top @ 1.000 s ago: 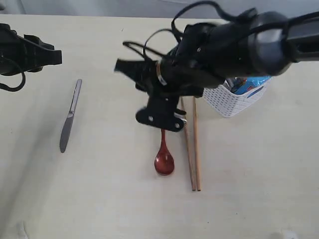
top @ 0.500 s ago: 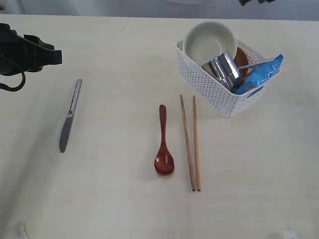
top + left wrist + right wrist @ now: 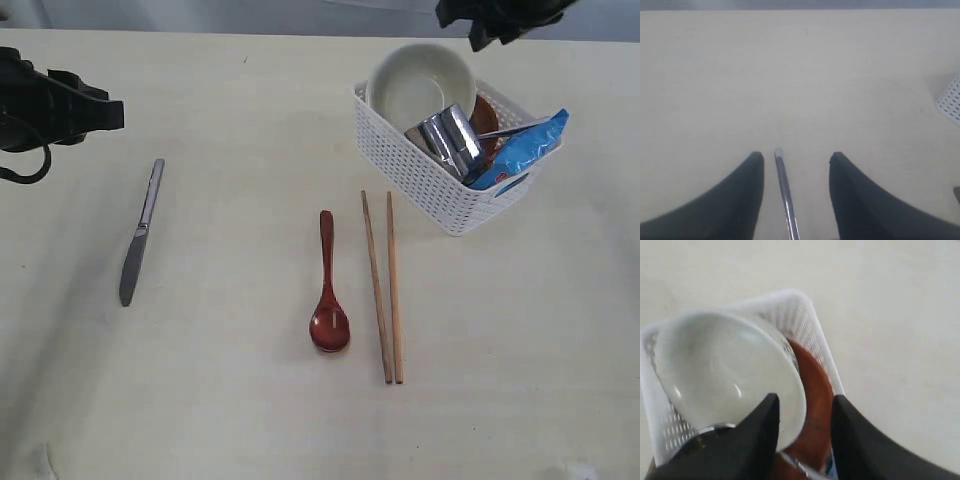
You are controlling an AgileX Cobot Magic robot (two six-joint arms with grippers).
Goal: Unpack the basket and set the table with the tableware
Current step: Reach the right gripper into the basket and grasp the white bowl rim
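A pale cream counter (image 3: 250, 400) runs to a grey strip (image 3: 250, 12) beyond its far edge. Near that edge, the basket (image 3: 430, 185) holds bowl (image 3: 420, 85) and cup (image 3: 450, 135). The left hand (image 3: 796, 156) hangs released over the knife (image 3: 140, 235), the right hand (image 3: 802, 402) released above the bowl.

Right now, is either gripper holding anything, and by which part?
Nothing is held. The left gripper is open near the knife's handle; the right gripper is open near the bowl's rim.
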